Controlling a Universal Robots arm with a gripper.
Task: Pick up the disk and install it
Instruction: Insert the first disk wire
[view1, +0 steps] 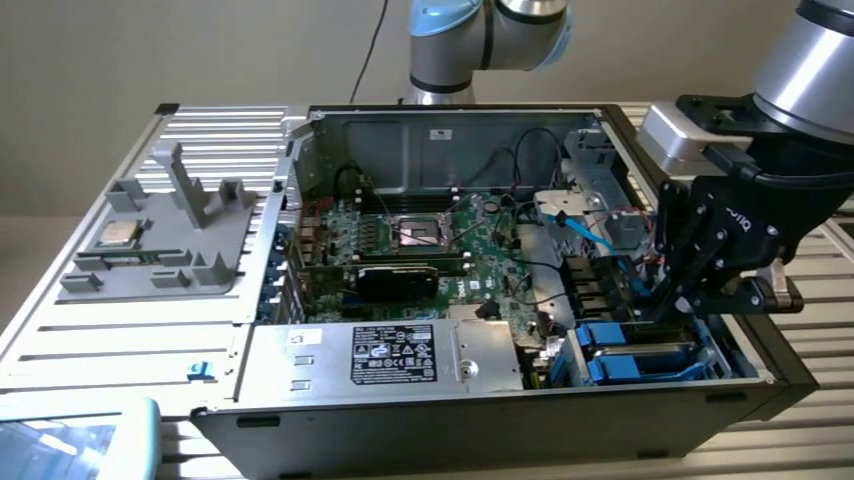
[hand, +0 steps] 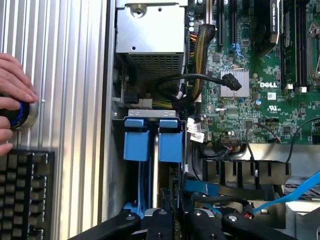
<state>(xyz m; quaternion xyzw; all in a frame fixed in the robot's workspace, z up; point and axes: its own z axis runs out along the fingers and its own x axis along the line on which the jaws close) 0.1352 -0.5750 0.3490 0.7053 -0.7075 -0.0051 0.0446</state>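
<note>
Ribbed aluminium planks, pale and grooved lengthwise, make up the table (view1: 120, 340) you are working over, and on them lies an open black metal computer case (view1: 467, 425) with its side off. You look down onto a green motherboard (view1: 441, 240) crowded with black slots and thin black cables. Beside it sits a boxy silver power supply (view1: 400, 355) with a black label and a perforated sheet-metal face. Toward the exterior view's left stands a matte grey plastic fixture (view1: 174, 225) of blocks and posts, holding a small square silver chip (view1: 120, 233). Your black, angular gripper (view1: 663, 312) hangs low in the case's corner at the exterior view's right, directly over the drive bay; the claw is shut. The disk (hand: 170, 142) stands on edge in that bay, showing you the smooth blue plastic end of its carrier, just beside a second blue carrier (hand: 136, 141) of the same shape. On the table beside the case a hand (hand: 12, 95) rests on a round metal button (hand: 22, 114) with a blue ring, next to a black keyboard (hand: 25, 195).
</note>
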